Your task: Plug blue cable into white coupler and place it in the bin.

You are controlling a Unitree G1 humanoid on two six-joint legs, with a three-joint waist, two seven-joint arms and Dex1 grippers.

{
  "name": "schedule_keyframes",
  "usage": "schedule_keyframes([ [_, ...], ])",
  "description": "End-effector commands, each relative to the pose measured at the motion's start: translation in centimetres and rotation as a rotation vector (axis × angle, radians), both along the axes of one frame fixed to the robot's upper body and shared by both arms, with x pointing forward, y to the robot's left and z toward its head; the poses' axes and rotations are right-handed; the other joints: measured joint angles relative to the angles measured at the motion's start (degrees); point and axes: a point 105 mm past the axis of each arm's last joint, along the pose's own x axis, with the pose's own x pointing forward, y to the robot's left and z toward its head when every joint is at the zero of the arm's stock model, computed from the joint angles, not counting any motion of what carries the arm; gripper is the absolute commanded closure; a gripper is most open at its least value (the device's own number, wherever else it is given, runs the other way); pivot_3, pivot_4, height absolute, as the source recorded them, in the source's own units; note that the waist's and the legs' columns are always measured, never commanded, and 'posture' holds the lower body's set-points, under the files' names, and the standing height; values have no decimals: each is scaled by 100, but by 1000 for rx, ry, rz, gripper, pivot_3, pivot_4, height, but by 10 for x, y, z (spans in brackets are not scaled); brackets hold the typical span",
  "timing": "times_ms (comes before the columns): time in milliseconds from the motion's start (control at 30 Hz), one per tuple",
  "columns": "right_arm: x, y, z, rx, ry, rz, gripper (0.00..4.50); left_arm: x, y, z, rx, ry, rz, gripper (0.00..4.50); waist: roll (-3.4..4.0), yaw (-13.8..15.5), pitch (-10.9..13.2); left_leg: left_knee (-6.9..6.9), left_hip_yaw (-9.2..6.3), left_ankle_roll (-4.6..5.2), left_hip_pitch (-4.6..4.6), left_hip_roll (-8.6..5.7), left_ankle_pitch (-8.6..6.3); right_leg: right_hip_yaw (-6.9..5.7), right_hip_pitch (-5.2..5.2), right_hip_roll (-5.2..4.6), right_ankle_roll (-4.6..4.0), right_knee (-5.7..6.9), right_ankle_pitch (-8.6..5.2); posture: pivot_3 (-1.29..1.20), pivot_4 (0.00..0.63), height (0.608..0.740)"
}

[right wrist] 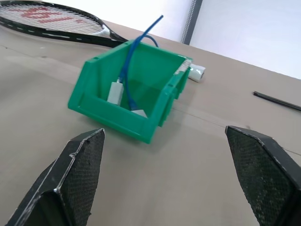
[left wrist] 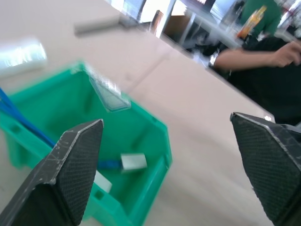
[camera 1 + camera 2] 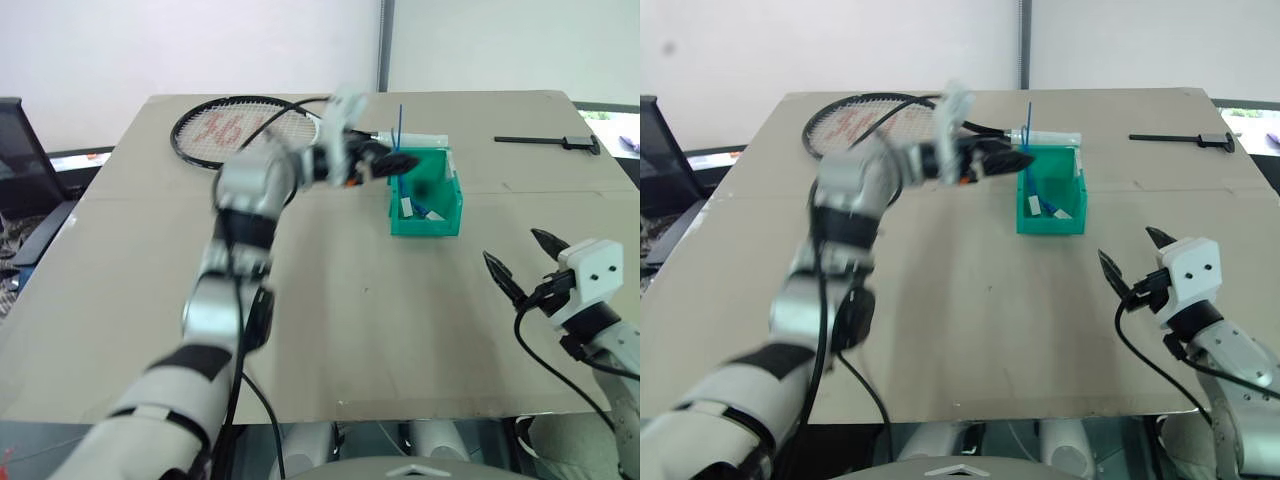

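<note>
A black racket with red marks on its strings lies at the far left of the table. The left arm reaches across the table toward the bin, and the left gripper hangs just at the bin's left rim, at its upper edge. In the left wrist view its two fingers stand wide apart with nothing between them, the bin's inside showing past them.

The bin sits near the middle of the table, toward the far side. The cable is in it: one end lies down inside while the rest rises out over the back wall and sticks up into the air. The coupler lies inside the bin, at the cable's lower end; whether the plug is seated in it I cannot tell. A second small white piece lies on the bin's floor beside it.

A clear roll lies just behind the bin. A black tool lies at the far right edge.

The right gripper hovers near the table's right front, well apart from the bin, fingers spread wide and empty.
</note>
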Motion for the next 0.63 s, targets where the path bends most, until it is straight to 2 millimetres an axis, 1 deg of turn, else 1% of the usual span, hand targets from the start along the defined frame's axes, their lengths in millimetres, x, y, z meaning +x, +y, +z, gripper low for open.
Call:
schedule_keyframes([
  [33,4,1,14,25,-60,69,457,-31,28,7,23,-247,24,81,1,-10,0,0,4,0,3,1,0,4,0,-2,0,2,0,0,150,740],
  [100,6,-2,15,33,-63,98,457,-42,40,-9,52,-275,61,81,-2,57,0,0,4,0,3,2,0,5,0,-3,-1,4,0,0,150,740],
  [167,6,-6,12,28,-55,133,457,-54,59,-29,57,-249,114,81,-1,175,-1,3,2,6,2,-2,-4,-1,4,-8,-2,0,1,0,150,740],
  [233,1,-19,7,6,-26,164,457,-83,90,-57,79,-198,145,81,-2,281,0,7,-1,24,3,-4,-15,-8,13,-11,-2,-5,1,0,150,740],
  [300,-4,-33,2,-24,10,167,457,-104,111,-73,125,-169,167,81,6,291,-7,14,-11,25,-1,-6,-15,-19,16,-9,-2,-10,1,0,150,740],
  [333,-7,-39,0,-36,26,166,457,-111,117,-76,142,-164,184,81,14,231,-11,7,-1,25,2,-4,-16,-11,18,-12,-2,-18,1,0,150,740],
  [367,-10,-43,-3,-41,42,169,457,-119,125,-80,149,-146,204,81,9,234,-7,-11,17,25,7,-1,-16,6,17,-12,-2,-39,0,0,150,740],
  [433,-16,-51,-8,-56,75,173,457,-133,140,-88,170,-110,248,81,7,282,-5,-16,14,27,1,2,-17,-1,11,-11,-2,-45,0,0,150,740],
  [500,-20,-58,-13,-89,108,176,457,-143,151,-95,190,-80,278,81,8,312,-6,-14,11,29,2,8,-19,-5,17,-30,-3,-45,0,0,150,740],
  [533,-21,-61,-15,-95,116,173,457,-145,155,-96,191,-70,290,81,11,312,-7,-8,5,29,5,7,-19,-15,27,-37,-24,-44,-13,0,150,740],
  [633,-21,-66,-16,-97,130,176,457,-148,157,-100,197,-51,298,81,7,312,-7,1,4,7,29,7,-33,-20,54,-43,-20,-45,-19,0,150,740],
])
